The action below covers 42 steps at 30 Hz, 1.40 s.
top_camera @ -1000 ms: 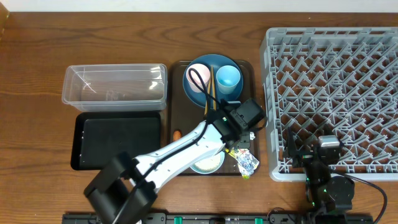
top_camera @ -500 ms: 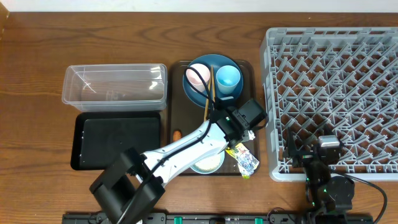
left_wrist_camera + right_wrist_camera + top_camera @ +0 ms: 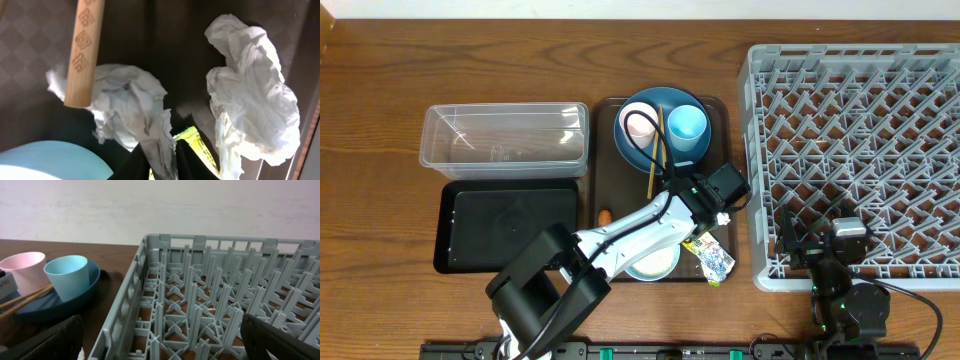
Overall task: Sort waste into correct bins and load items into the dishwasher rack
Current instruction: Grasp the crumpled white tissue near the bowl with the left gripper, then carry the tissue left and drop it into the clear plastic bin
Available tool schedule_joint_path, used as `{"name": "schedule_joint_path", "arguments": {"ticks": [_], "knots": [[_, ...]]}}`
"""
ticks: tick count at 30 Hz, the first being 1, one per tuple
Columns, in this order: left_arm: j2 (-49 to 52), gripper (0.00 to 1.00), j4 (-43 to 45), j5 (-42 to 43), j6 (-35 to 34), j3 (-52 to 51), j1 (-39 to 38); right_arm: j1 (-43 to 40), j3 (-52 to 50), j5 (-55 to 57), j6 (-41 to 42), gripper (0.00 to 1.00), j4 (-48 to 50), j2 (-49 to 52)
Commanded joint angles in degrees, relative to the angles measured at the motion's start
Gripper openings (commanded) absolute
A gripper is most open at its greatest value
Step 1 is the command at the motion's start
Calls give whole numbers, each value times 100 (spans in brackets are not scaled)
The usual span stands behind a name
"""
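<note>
My left gripper (image 3: 717, 212) reaches over the right side of the dark brown serving tray (image 3: 604, 180). In the left wrist view it (image 3: 162, 152) is shut on a tail of crumpled white paper (image 3: 127, 100). A second crumpled paper (image 3: 250, 100) lies to the right, and the yellow-green wrapper (image 3: 196, 147) lies under the fingers. The wrapper (image 3: 716, 260) and the pale bowl (image 3: 655, 262) sit at the tray's front. The blue plate (image 3: 660, 100) holds the pink cup (image 3: 638, 127), the light-blue cup (image 3: 687, 125) and the chopsticks (image 3: 655, 155). My right gripper (image 3: 160, 342) is open and empty at the front edge of the grey rack (image 3: 860, 150).
The clear tub (image 3: 505, 135) and the black tray (image 3: 510, 225) lie left of the serving tray. A small orange carrot (image 3: 605, 215) lies at the serving tray's left edge. A chopstick end (image 3: 85, 50) hangs over the held paper. The rack (image 3: 210, 295) fills the right wrist view.
My left arm's lower links have swung to the right and the gripper has edged down toward the tray. The right arm has not moved.
</note>
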Motion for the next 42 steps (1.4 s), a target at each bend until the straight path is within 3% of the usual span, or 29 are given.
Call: {"name": "schedule_joint_path", "arguments": {"ticks": [1,10,17,21,30,35,42], "knots": [[-166,14,-55,-90,55,4,-11,52,-7,15,-44,99,-24,-9],[-1261,6,-234,107,181,13,-11,52,-7,15,-42,99,-24,-9],[-2192,6,-223,555,269,13,7,52,-7,15,-44,99,-24,-9],[-2706,6,-140,531,1036,13,282,52,-7,15,-44,99,-24,-9],[-3261,6,-535,363,2127,13,2288,52,-7,15,-44,99,-24,-9],[-3082,6,-586,363,2503,11,3571,52,-7,15,-44,99,-24,-9],[-2450,6,-317,358,2879,11,4653,52,-7,15,-44,99,-24,-9]]}}
